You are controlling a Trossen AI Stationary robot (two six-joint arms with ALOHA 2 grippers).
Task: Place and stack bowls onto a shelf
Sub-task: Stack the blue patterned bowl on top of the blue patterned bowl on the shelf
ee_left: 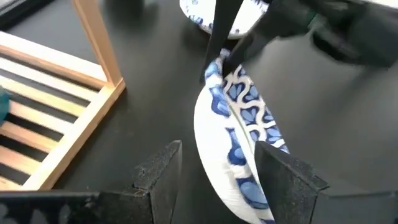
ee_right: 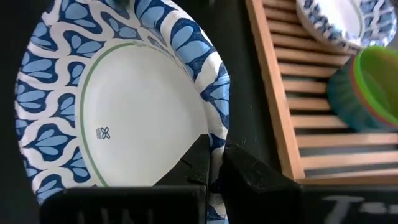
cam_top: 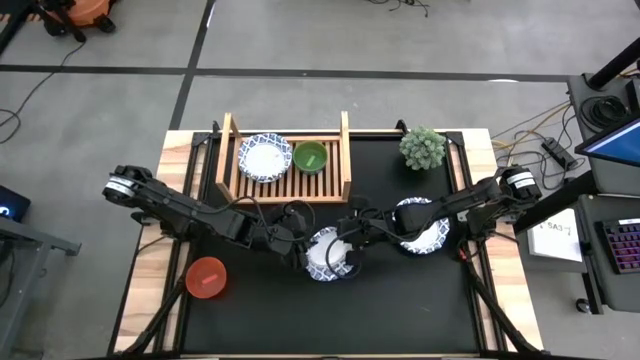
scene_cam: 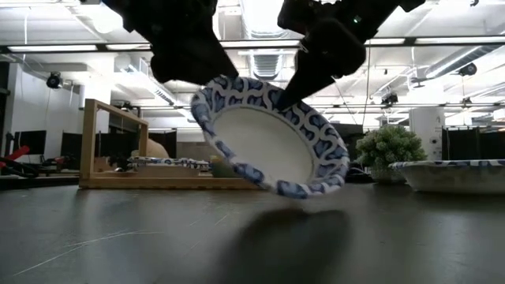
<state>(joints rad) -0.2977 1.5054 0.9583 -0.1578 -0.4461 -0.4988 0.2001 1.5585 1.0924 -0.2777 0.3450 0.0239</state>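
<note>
Both claws meet at one tilted patterned bowl [cam_top: 329, 254], right claw [ee_right: 214, 165] pinching its rim.

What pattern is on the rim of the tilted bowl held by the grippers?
Blue leaf-like shapes on white on the wide white paper bowl, clearest in the right wrist view.

two dark arms, silver-white joint caps, black fingers [ee_left: 158, 177]

A few characters appear on the white sign in the high view and at the bottom right of the right wrist view; there is also a small grey clover-like emblem [ee_right: 104, 132], without legible lettering, printed on the white underside of the wide blue-patterned white bowl [ee_right: 121, 106] in the right wrist view.
</note>
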